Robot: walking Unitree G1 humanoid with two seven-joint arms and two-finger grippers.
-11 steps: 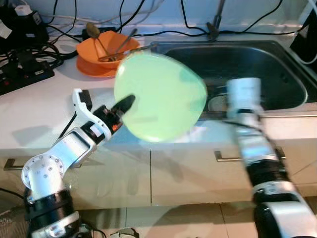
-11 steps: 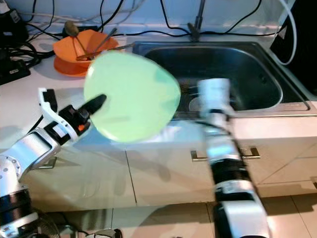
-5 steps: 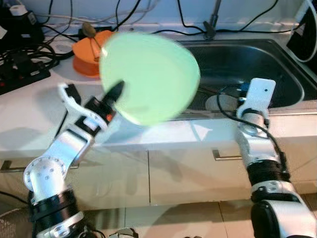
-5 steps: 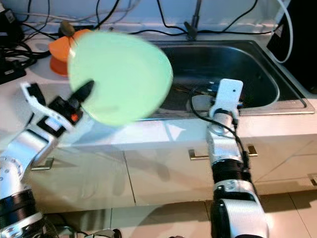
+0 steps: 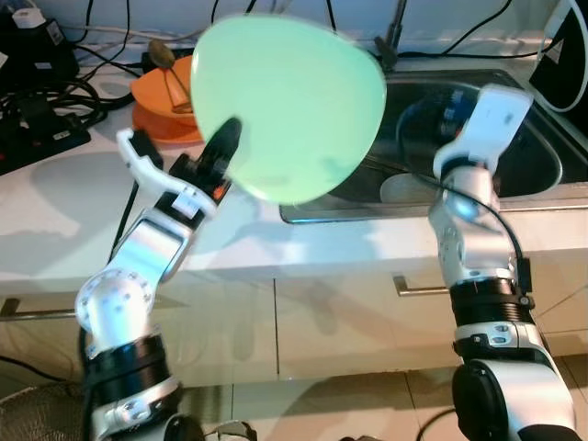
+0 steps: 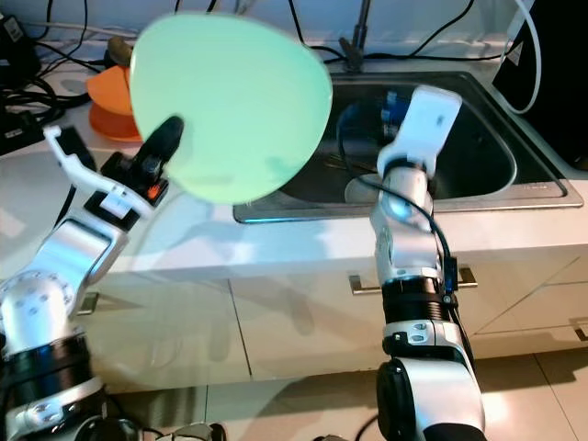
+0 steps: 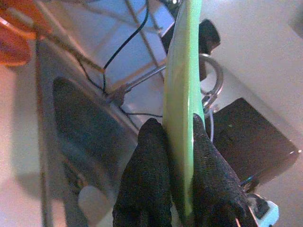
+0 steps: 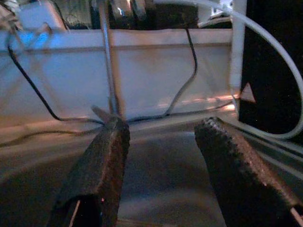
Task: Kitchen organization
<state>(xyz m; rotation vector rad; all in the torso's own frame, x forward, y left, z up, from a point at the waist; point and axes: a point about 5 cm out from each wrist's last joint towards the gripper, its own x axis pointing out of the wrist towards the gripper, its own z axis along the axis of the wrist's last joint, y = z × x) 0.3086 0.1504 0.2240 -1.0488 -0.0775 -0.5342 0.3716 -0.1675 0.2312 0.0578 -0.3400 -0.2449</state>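
Cabinet front with handle nearest, white counter above it. Left gripper raised over the counter edge, fingers pinching the rim of a big light-green plate; wrist view shows both fingertips clamped either side of the plate's thin edge. Plate is in the air, tilted, face toward camera, between the counter and the sink.

Right gripper lifted over the sink, fingers spread apart, holding nothing, pointing toward the back wall and faucet. Something pale and round lies in the sink bottom, can't tell what.

Further back: orange bowl with utensils on the counter behind the plate, cables and power strip at far left.

Risks, judged: grip is a small edge pinch on a wide plate, so a quick swing could twist it loose and drop it onto the counter or into the sink. Plate also blocks the head camera's sight of the bowl; it could clip the utensils sticking up.
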